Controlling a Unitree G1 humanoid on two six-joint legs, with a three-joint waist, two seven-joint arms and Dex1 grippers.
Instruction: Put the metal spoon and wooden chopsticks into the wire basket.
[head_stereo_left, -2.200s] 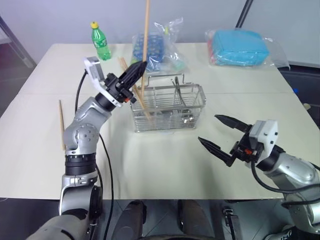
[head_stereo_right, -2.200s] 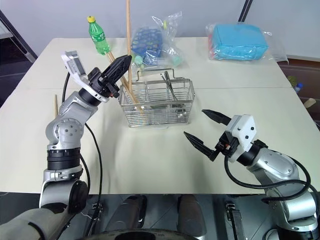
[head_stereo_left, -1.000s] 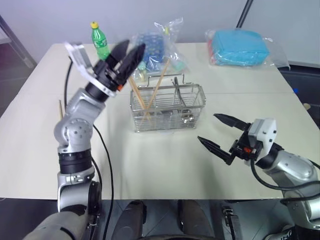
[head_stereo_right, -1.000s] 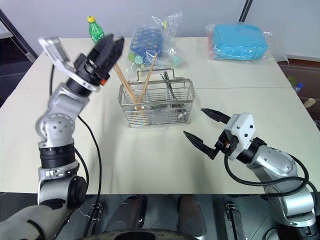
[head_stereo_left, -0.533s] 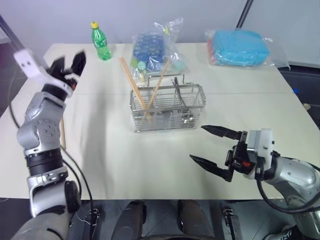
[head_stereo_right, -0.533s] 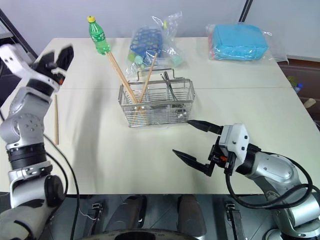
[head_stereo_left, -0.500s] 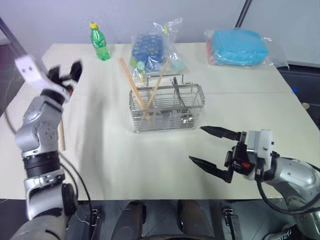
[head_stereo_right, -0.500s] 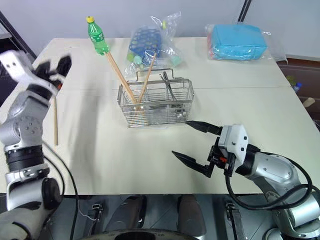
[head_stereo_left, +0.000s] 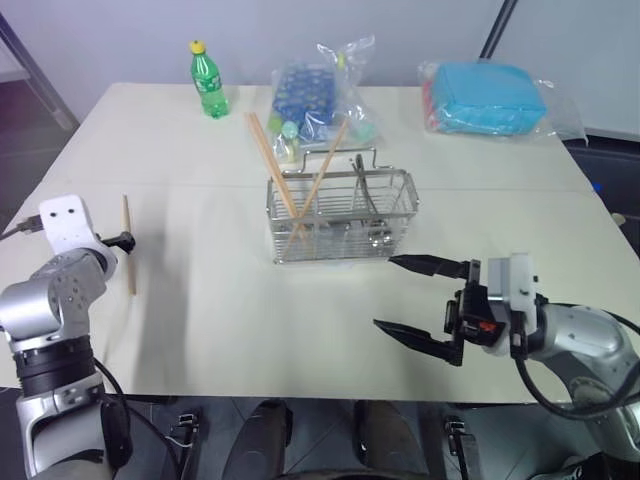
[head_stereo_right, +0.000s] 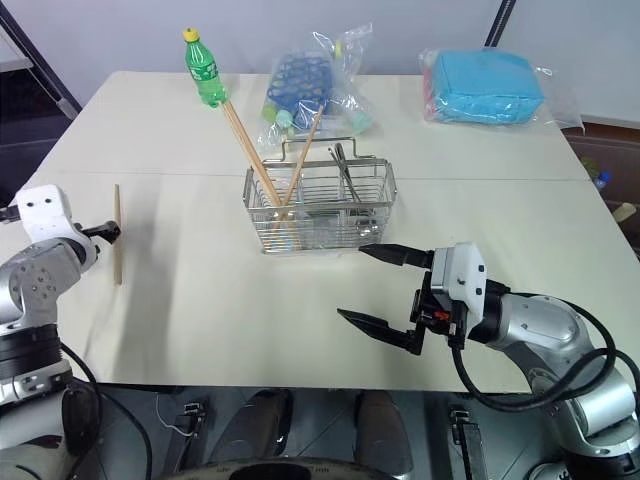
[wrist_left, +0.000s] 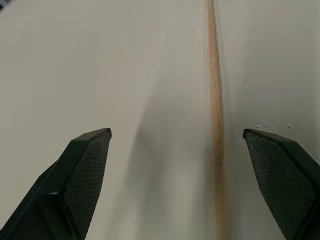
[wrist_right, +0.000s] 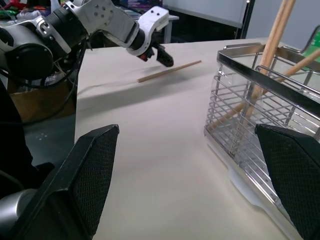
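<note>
1. The wire basket (head_stereo_left: 342, 214) stands upright in the middle of the bench (head_stereo_left: 250, 320), so its open top can be reached from either side.
2. Three wooden chopsticks (head_stereo_left: 300, 195) already stand in the basket's left compartment, leaning and crossing, their tips poking well above the rim (they are too long to lie flat inside).
3. The metal spoon (head_stereo_right: 345, 172) leans in a compartment further right, handle up beside the loop handle; that part of the task looks done.
4. One loose chopstick (head_stereo_left: 128, 244) lies flat on the bench, well to the left of the basket; it appears to be the last item outstanding.
5. The left hand (wrist_left: 182, 165) hovers low over this stick with its jaws spread wide and empty; in the left wrist view the stick runs between the two fingers, nearer one of them, which suggests a pinch is being lined up.
6. The right hand (head_stereo_left: 420, 305) is held level just in front of the basket, jaws wide apart and holding nothing (probably parked out of the way).
7. A green bottle (head_stereo_left: 209, 80) and bagged goods sit at the far edge, clear of the work.
</note>
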